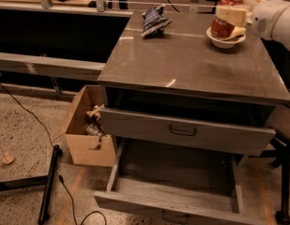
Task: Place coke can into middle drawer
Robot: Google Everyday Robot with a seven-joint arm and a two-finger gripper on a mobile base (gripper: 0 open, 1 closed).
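Observation:
The coke can (225,14), red with a silver top, is held at the far right of the cabinet top, lifted just above a white bowl (224,39). My gripper (229,22) comes in from the right on a white arm and is shut on the can, with cream fingers (232,15) across its side. The middle drawer (175,175) is pulled open at the bottom front. Its bare grey floor, side walls and small dark handle (174,216) show. It lies well below and in front of the can.
A dark blue-and-white snack bag (154,19) lies at the back left of the cabinet top (182,69). The drawer above (182,131) shows a flat front panel. A cardboard box (86,131) stands on the floor to the left, by a black pole (48,186) and cable.

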